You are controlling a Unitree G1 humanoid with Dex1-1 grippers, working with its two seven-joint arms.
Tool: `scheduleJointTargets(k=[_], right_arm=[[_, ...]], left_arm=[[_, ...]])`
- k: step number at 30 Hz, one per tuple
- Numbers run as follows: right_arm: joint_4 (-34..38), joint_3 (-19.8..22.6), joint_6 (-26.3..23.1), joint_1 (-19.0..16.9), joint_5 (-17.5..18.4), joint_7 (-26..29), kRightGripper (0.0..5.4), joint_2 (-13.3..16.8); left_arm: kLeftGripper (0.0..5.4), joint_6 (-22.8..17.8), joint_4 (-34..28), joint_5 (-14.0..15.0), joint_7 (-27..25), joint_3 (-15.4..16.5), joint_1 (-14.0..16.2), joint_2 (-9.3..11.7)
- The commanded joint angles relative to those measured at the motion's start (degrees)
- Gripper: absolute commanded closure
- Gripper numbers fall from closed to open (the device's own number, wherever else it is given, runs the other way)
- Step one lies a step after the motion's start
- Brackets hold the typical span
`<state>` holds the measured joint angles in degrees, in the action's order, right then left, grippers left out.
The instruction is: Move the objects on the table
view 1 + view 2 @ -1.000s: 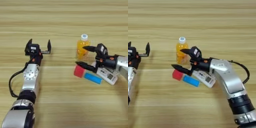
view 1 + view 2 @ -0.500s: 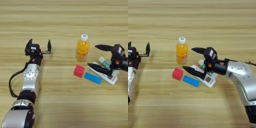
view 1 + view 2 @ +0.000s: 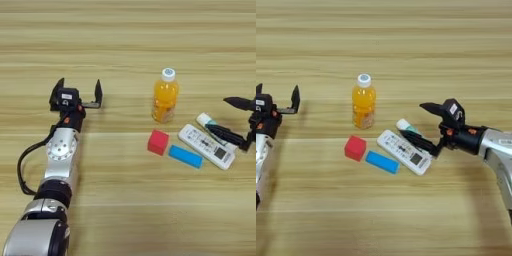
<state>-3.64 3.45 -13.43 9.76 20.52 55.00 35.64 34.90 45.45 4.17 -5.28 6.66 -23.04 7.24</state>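
Toward the right edge of the surface (image 3: 406,30), your right tool (image 3: 415,121) is spread wide, its lower finger lying over the tube (image 3: 404,125) and just beside the remote (image 3: 404,151). Left of those you see the bottle (image 3: 363,101) upright, with the cube (image 3: 355,148) and blue block (image 3: 382,162) nearer the front edge. Your left tool (image 3: 79,90), also spread, sits well apart toward the left edge.

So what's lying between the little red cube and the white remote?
The flat blue block lies between the red cube and the white remote, slightly nearer the robot than both. It shows in both eye views.
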Motion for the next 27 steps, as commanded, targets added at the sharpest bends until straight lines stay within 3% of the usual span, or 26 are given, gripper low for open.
scheduleJointTargets(k=[1, 15, 27], right_arm=[[-4.8, 0.3, 2.0, 2.4, -2.0, -0.2, 0.02, 0.7], [-13.8, -2.2, 7.6, 4.0, -9.3, -1.3, 0.02, 0.4], [-16.1, -3.7, 9.5, 4.2, -12.0, -2.5, 0.02, -0.1]], left_arm=[[0.00, 0.2, 0.5, -0.4, -0.2, 0.2, -0.8, 0.3], [0.00, 0.3, 0.7, -0.5, -0.2, 0.2, -0.8, 0.3], [0.00, 0.4, 0.5, -0.5, -0.2, 0.2, -0.7, 0.4]])
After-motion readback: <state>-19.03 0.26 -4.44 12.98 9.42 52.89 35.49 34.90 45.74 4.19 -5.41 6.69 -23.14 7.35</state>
